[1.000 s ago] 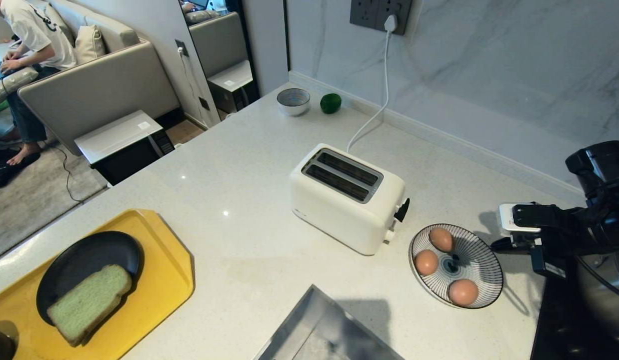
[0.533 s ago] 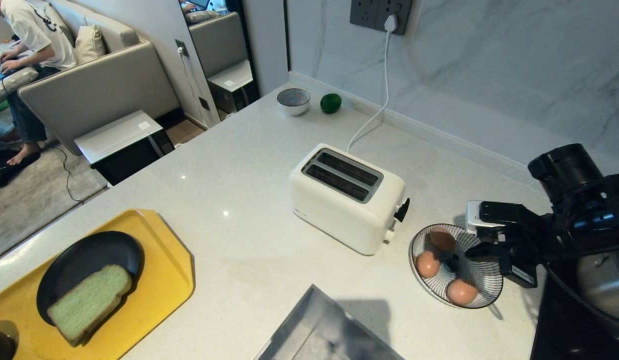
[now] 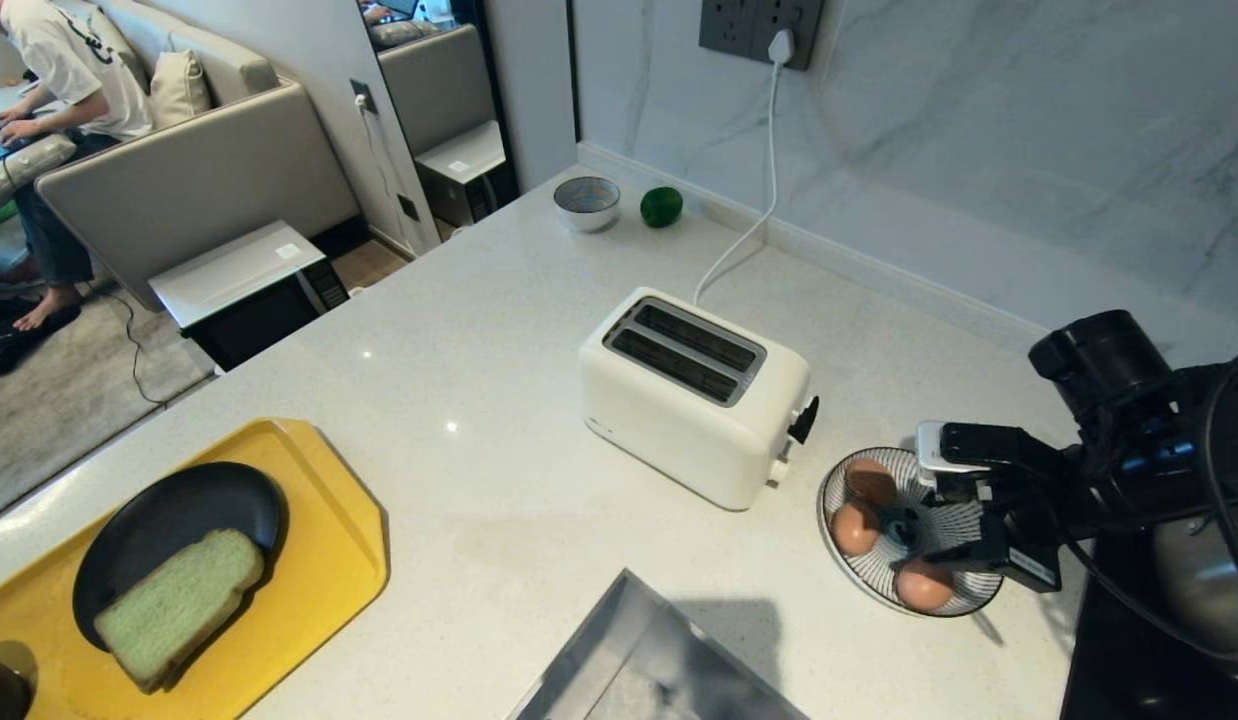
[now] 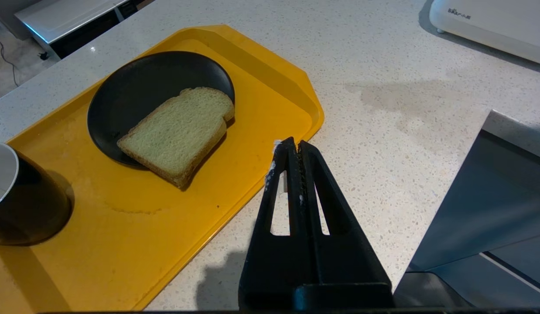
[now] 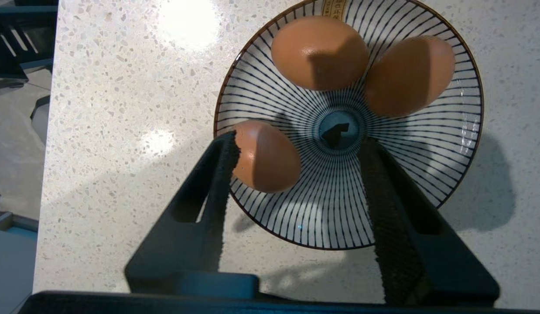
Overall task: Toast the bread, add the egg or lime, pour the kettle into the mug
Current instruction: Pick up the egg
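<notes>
The pale green bread [image 3: 179,608] [image 4: 178,131] lies on a black plate [image 4: 135,87] on the yellow tray [image 3: 329,560]. Beside it stands the mug [image 4: 17,196]. The white toaster [image 3: 694,395] has both slots empty. The lime [image 3: 661,206] sits at the back by the wall. Three brown eggs rest in a striped bowl [image 5: 322,218] [image 3: 825,505]. My right gripper [image 3: 934,505] [image 5: 298,144] hangs open just over that bowl, with one egg [image 5: 263,157] beside one finger. My left gripper [image 4: 294,141] is shut and empty beside the tray. The kettle is out of view.
A small grey bowl [image 3: 586,202] stands next to the lime. The toaster's white cord [image 3: 754,225] runs to the wall socket. A steel sink [image 3: 639,660] lies at the front and a steel pot [image 3: 1204,585] at the right. A person sits on a sofa beyond the counter.
My right arm has swung left from beside the striped bowl to over it, and its jaws have opened. The left arm has not moved.
</notes>
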Motion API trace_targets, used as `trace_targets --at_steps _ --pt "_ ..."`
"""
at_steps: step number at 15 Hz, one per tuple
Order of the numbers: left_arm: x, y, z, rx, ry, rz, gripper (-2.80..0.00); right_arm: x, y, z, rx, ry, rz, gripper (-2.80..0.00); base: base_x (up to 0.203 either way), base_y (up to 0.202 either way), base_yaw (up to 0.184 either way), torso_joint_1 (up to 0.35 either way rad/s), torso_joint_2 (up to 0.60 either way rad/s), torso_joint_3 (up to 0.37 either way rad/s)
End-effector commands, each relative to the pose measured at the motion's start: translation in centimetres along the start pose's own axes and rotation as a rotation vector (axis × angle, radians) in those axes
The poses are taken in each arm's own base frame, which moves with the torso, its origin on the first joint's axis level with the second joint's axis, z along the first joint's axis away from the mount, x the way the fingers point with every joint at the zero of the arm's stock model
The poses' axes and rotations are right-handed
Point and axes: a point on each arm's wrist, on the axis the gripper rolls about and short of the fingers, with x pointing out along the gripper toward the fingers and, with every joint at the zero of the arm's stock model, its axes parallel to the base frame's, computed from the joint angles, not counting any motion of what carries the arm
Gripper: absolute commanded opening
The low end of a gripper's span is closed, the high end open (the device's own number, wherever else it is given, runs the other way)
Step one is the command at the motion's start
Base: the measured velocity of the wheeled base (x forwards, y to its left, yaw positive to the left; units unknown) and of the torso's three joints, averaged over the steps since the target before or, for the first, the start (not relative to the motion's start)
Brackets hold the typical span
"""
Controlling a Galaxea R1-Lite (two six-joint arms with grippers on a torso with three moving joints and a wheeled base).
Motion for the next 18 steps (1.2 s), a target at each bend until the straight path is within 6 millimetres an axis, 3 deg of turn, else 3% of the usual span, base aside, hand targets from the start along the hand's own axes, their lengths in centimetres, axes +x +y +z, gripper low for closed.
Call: trace_targets --at_steps 1,13,18 --pt "0.0 0.0 0.0 0.0 0.0 0.002 -2.8 0.8 -0.2 -0.1 -0.001 0.011 0.02 0.0 0.0 0.0 0.0 0.0 0.0 0.0" --pt "0.0 0.0 0.0 0.0 0.0 0.001 -2.8 4.0 -2.5 0.4 0.077 0.029 0.039 0.0 0.0 0.0 0.0 0.0 0.0 0.0" --pt "0.0 0.0 0.0 -0.001 0.0 0.001 -2.8 5.0 -2.2 1.1 0.085 0.029 0.062 0.0 0.0 0.0 0.0 0.0 0.0 0.0"
